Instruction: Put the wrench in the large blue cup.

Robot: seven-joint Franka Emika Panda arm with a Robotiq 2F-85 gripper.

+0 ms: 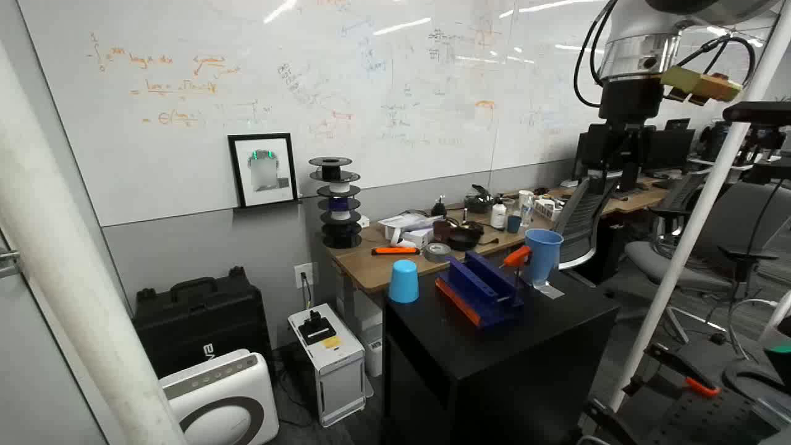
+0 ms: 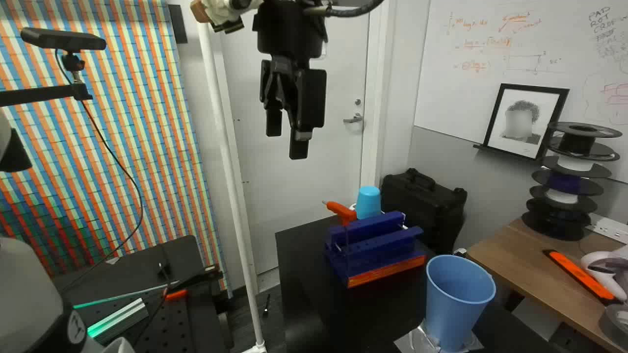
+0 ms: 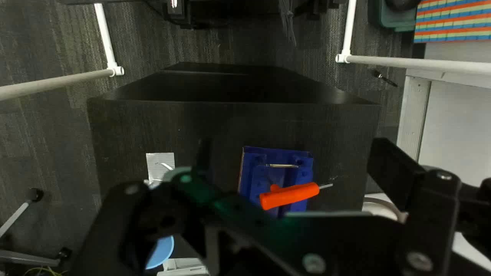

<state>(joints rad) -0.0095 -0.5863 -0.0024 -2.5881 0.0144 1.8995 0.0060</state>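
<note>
Hovering high above the orange-handled wrench (image 3: pixel 290 195), the gripper (image 2: pixel 286 137) holds its fingers (image 2: pixel 299 149) wide (the whiteboard (image 2: pixel 530 29) reads "PAD ROT")

A smooth, white-shelled robot arm (image 1: pixel 639 20) reaches in from the top of an exterior view, narrowing through a shiny silver metal collar (image 1: pixel 639 55) to a black cylindrical wrist (image 1: pixel 630 99). From the wrist hangs the black two-finger gripper (image 2: pixel 286 137), pointing down in mid-air in both exterior views. Its jaws are parted: in the wrist view the blocky black fingers (image 3: pixel 395 166) stand wide apart, with round metal pins (image 3: pixel 313 263) showing behind them.
</note>
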